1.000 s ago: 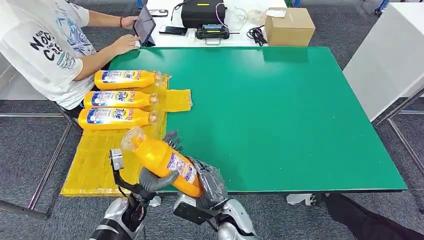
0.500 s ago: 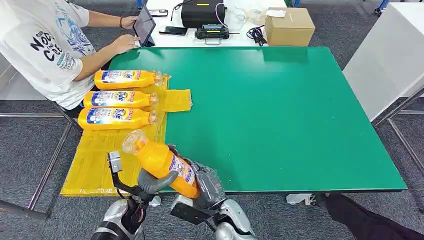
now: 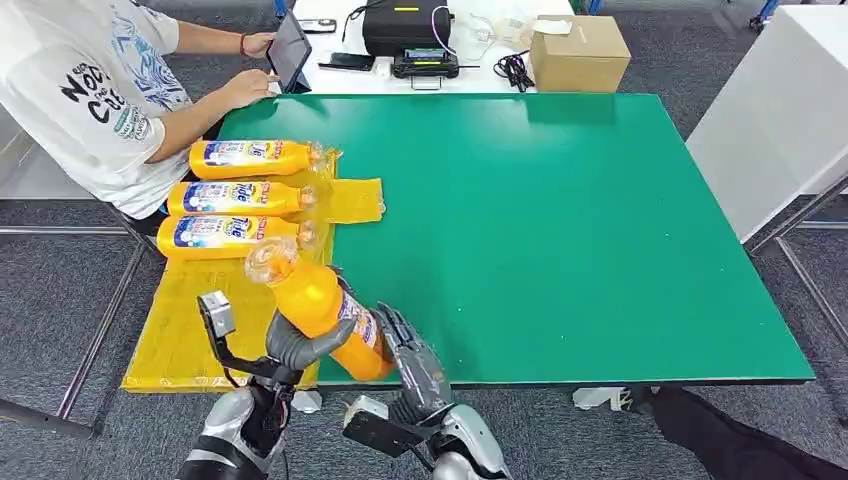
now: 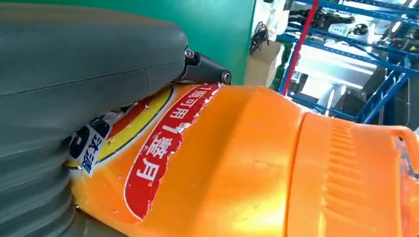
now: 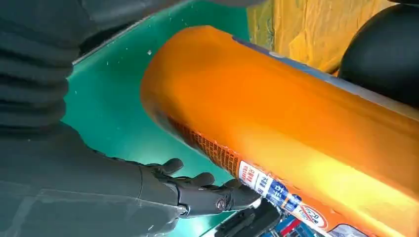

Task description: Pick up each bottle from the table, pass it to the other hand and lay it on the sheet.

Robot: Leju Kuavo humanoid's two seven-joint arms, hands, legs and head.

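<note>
Left robot hand [image 3: 292, 345] now grips the orange bottle [image 3: 318, 306] around its lower body, thumb wrapped across the label, while the right robot hand [image 3: 412, 362] has let go: its fingers [image 5: 207, 190] stand spread and straight beside the bottle's base, and the right wrist view shows a gap between them and the orange wall. A second ago both hands were on the bottle, with the right cupped under its base; half a second ago the right fingers were already loosening. The bottle has also swung more upright and drifted toward the yellow sheet [image 3: 185, 330], its cap end [image 3: 270, 262] now just short of the nearest of the three bottles [image 3: 235, 193] already laid in a row there.

That reads as the hand-over being complete, so what remains for this bottle is the laying down.

Held in the air and tilted, the bottle hangs over the near edge of the green tabletop [image 3: 560, 230], where sheet and bare green meet. Its base points toward the robot's body, its cap away. The open right hand sits just beside the base, apart from it.
</note>
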